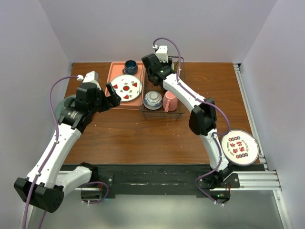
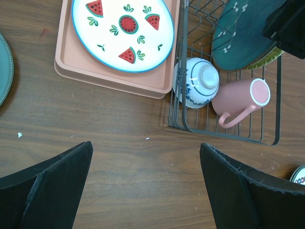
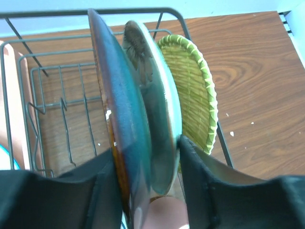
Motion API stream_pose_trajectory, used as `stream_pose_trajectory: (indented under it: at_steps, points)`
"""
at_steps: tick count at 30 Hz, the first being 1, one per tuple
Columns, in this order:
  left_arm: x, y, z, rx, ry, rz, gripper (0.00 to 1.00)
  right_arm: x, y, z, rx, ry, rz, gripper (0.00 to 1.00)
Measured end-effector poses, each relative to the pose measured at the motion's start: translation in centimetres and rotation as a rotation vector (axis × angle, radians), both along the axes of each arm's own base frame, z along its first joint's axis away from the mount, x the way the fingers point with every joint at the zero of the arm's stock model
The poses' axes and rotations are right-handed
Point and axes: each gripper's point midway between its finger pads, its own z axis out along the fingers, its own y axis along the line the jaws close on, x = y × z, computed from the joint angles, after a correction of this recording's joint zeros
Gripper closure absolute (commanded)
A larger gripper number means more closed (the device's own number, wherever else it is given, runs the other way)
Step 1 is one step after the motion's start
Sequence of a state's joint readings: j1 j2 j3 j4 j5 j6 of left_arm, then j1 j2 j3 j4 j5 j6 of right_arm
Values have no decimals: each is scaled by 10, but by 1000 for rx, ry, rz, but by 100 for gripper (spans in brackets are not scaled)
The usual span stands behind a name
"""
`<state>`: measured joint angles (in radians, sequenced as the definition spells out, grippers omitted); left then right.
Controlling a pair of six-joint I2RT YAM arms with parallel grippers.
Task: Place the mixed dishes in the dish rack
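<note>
The dish rack [image 1: 162,115] stands right of the pink tray [image 1: 114,71]. It holds a blue-and-white bowl [image 2: 198,88], a pink mug [image 2: 243,100] upside down, and upright plates. In the right wrist view a dark teal plate [image 3: 128,119], a paler teal plate [image 3: 162,109] and a yellow woven-look plate [image 3: 190,95] stand on edge. My right gripper [image 3: 147,176] is open, its jaws astride the two teal plates and close against them. My left gripper [image 2: 145,186] hovers wide open over bare wood, left of the rack. A watermelon plate [image 2: 123,28] lies on the tray.
A dark blue cup [image 1: 130,67] sits at the tray's back. A teal-grey plate [image 1: 64,105] lies at the table's left edge, partly under the left arm. A white plate with red marks [image 1: 239,147] rests near the front right corner. White walls enclose the table.
</note>
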<state>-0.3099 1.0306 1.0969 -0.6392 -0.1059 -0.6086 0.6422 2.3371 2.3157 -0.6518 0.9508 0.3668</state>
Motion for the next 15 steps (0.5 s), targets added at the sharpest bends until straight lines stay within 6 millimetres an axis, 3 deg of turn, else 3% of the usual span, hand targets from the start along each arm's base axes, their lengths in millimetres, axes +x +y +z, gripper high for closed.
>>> stream_pose_trajectory:
  at_steps: [9,15]
  points:
    - [0,0,-1,0,2,-1,0,-2,-3,-2,24,15,5,37]
    - [-1,0,-4,0,6,-3,0,-10,-3,12,56,18,26,39]
